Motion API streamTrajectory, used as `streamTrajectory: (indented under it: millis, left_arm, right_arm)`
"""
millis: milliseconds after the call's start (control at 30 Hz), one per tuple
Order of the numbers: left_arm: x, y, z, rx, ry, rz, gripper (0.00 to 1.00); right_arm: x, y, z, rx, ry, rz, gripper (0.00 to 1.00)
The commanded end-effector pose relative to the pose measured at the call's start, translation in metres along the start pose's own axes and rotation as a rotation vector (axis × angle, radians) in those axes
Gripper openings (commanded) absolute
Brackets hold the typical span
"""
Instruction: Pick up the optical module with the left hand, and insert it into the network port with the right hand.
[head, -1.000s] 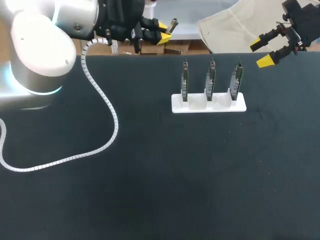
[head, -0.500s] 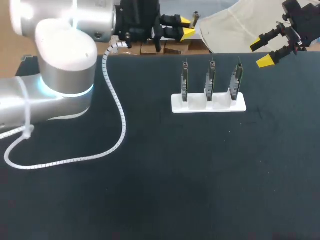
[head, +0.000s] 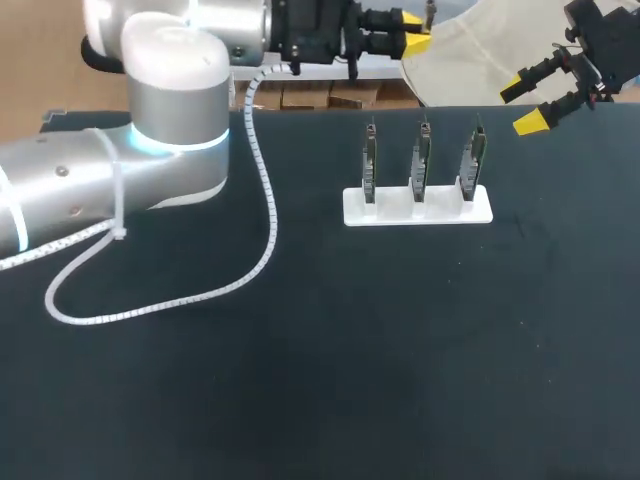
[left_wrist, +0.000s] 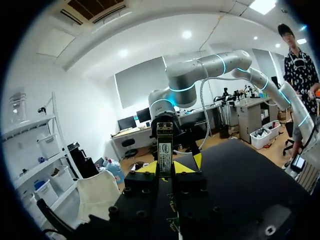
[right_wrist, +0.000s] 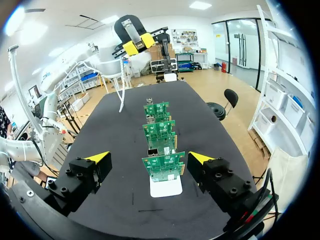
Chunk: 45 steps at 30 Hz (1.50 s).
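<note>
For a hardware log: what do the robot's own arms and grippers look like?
The left arm is silver-white with rounded joints, a glowing cyan ring and a white spiral-wrapped cable looping off it. The left gripper and right gripper are black and blocky, with bolt holes and bright yellow wedge tips.

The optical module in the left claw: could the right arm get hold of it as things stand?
Probably yes. The optical module juts out past the left gripper, its far end bare; the right gripper is open, and nothing seems to stand between the two.
</note>
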<state>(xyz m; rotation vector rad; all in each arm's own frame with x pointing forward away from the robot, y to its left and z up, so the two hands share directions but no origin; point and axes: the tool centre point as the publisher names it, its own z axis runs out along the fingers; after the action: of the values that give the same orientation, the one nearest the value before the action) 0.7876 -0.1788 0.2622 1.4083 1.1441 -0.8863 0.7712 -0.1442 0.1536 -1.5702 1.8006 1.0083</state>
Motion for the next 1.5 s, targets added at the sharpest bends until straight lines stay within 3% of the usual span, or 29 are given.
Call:
streamTrajectory:
  millis: [33,500,900,1500]
  left_arm:
    - [0.006,0.007,0.016,0.054,-0.016,-0.038,0.0]
    - [0.014,-0.006,0.044,0.043,-0.082,-0.139,0.0]
    - [0.025,-0.018,0.07,0.08,-0.036,-0.229,0.0]
    - [0.044,-0.027,0.081,0.129,0.004,-0.271,0.0]
  right_arm:
    - [0.0,-0.001,0.0,-0.002,0.0,0.0,1.0]
    - [0.0,-0.001,0.0,-0.002,0.0,0.0,1.0]
    - [0.0,-0.001,0.0,-0.002,0.0,0.0,1.0]
    - [0.0,-0.001,0.0,-0.002,0.0,0.0,1.0]
